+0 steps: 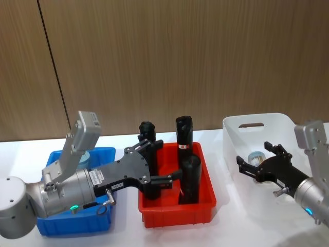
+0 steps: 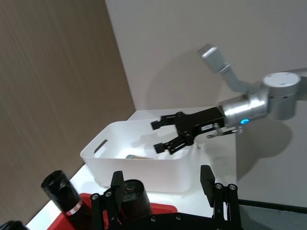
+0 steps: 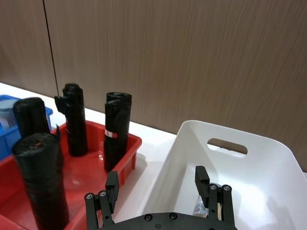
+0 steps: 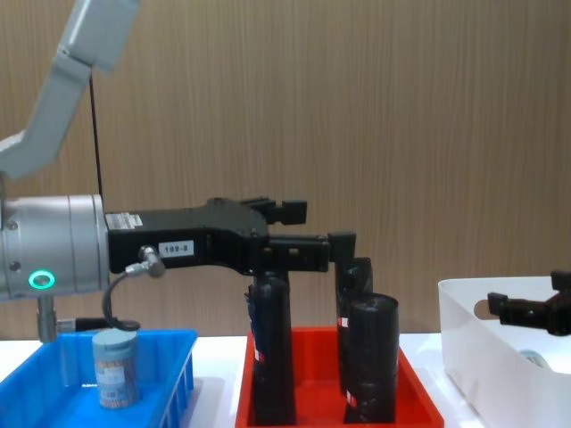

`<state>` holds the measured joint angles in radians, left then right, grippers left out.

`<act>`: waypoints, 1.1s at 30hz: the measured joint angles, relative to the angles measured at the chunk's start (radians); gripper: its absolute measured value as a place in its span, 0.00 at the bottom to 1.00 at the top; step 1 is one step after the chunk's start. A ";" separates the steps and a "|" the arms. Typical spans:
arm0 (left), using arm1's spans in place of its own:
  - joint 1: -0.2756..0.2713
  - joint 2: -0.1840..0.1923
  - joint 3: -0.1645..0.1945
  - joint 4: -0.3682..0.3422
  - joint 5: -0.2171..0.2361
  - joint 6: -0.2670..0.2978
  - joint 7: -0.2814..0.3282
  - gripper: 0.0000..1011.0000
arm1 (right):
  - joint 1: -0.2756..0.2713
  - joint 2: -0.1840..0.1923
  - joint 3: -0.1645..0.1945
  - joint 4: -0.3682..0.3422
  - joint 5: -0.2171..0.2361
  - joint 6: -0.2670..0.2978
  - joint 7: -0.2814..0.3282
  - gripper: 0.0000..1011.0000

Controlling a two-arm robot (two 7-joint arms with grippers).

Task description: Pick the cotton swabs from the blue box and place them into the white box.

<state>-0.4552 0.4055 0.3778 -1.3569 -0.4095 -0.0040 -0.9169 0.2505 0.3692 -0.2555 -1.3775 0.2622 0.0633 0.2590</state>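
One jar of cotton swabs (image 4: 114, 367) stands upright in the blue box (image 4: 169, 374) at the left; in the head view my left arm partly covers that jar (image 1: 85, 157). Another cotton swab jar (image 1: 255, 156) lies inside the white box (image 1: 257, 121) at the right. My left gripper (image 1: 167, 160) is open and holds nothing, reaching above the red tray beside the blue box (image 1: 105, 152). My right gripper (image 1: 252, 153) hangs open over the white box, just above the jar there (image 2: 136, 156), with nothing between its fingers.
A red tray (image 1: 177, 215) between the two boxes holds four tall black rolls (image 1: 183, 135), which stand close under and around my left gripper's fingers. A wood-panelled wall runs behind the white table (image 1: 216, 134).
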 joint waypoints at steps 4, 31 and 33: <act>0.014 -0.002 0.005 -0.018 0.015 0.001 0.061 0.99 | -0.035 -0.004 0.004 -0.052 0.003 -0.004 -0.026 0.99; 0.098 -0.011 0.035 -0.121 0.095 0.008 0.408 0.99 | -0.257 -0.031 0.029 -0.377 0.025 -0.029 -0.187 0.99; 0.105 -0.011 0.038 -0.130 0.102 0.009 0.438 0.99 | -0.262 -0.032 0.030 -0.385 0.025 -0.029 -0.191 0.99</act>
<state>-0.3500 0.3940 0.4153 -1.4866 -0.3077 0.0050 -0.4788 -0.0117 0.3373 -0.2254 -1.7625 0.2876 0.0339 0.0683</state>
